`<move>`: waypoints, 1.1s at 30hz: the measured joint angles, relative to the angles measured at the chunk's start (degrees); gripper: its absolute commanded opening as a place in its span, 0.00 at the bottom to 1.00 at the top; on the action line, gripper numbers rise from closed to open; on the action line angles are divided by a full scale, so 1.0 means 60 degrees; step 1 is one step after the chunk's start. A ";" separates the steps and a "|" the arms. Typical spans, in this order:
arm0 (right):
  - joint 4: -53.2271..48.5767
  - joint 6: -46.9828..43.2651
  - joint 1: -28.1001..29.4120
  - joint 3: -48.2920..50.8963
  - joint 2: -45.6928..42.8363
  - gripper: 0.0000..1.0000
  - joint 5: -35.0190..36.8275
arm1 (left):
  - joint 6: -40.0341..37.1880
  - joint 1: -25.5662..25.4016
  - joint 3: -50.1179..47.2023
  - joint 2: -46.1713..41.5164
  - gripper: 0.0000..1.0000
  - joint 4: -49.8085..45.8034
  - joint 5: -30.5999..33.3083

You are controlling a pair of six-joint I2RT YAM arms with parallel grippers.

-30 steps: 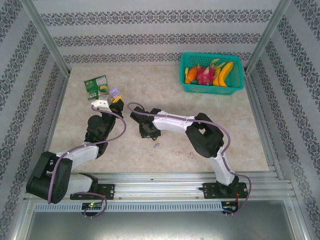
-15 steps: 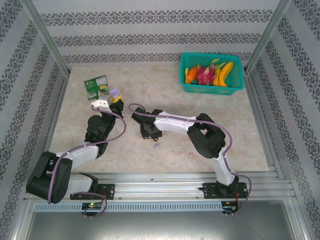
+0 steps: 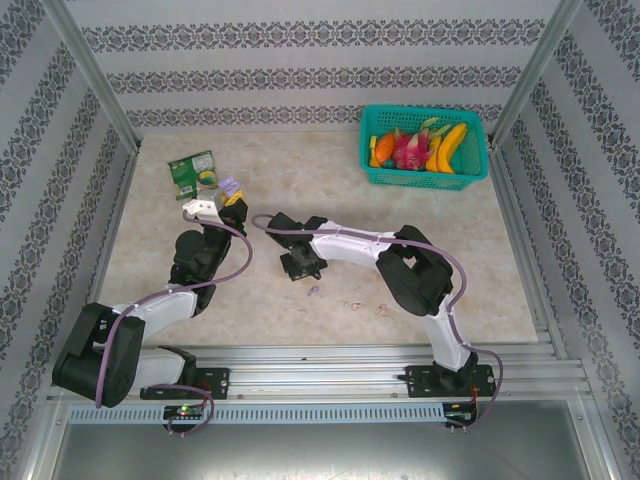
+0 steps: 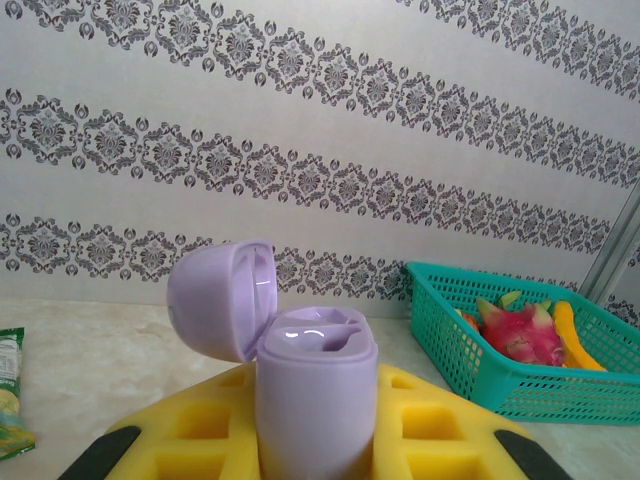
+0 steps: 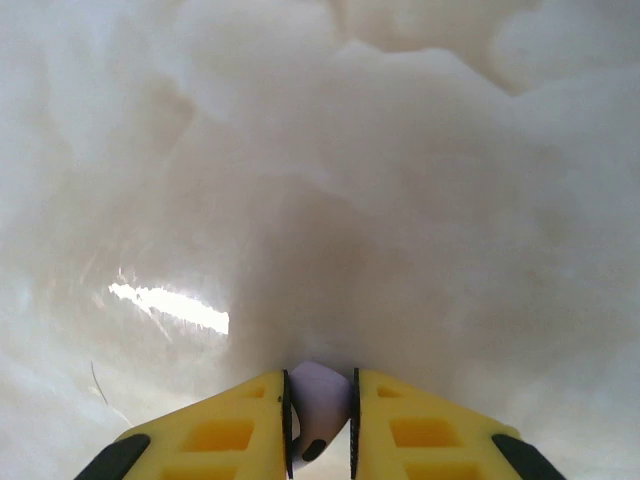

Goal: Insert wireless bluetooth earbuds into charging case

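Inside the right claw [image 5: 320, 382], pinched by its jaws, sits a lilac earbud [image 5: 319, 405].

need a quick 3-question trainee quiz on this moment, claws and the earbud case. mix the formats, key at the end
1. Multiple choice: what is the left claw shut on?
A) a spoon
B) the lilac charging case
C) a marker pen

2. True or false: the case's lid stands open.

3. Fill in the blank: the right claw, down close to the tabletop, is shut on a small ____ earbud.

Key: 1 B; 2 true; 3 lilac.
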State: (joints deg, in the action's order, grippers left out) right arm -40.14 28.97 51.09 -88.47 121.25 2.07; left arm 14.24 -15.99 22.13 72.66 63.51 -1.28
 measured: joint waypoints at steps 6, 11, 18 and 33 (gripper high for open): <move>-0.0350 -0.1774 -0.0175 0.0000 -0.0124 0.22 -0.0036 | 0.0000 0.0000 0.0000 -0.0004 0.00 0.0000 0.0000; -0.0594 -0.2739 -0.0437 0.0000 -0.0277 0.23 0.0015 | 0.0000 0.0000 0.0000 -0.0004 0.00 0.0000 -0.0007; -0.0820 -0.3333 -0.0561 -0.0004 -0.0273 0.24 0.0211 | 0.0004 0.0000 0.0000 -0.0004 0.00 0.0000 -0.0029; -0.0954 -0.2554 -0.0608 0.0109 -0.0495 0.52 0.0233 | 0.0033 0.0000 0.0000 -0.0004 0.00 0.0000 -0.0029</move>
State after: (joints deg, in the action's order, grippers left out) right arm -45.87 13.65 47.44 -87.81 118.28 3.46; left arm 14.44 -15.99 22.13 72.64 63.51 -1.45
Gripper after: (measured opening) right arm 0.495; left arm 0.215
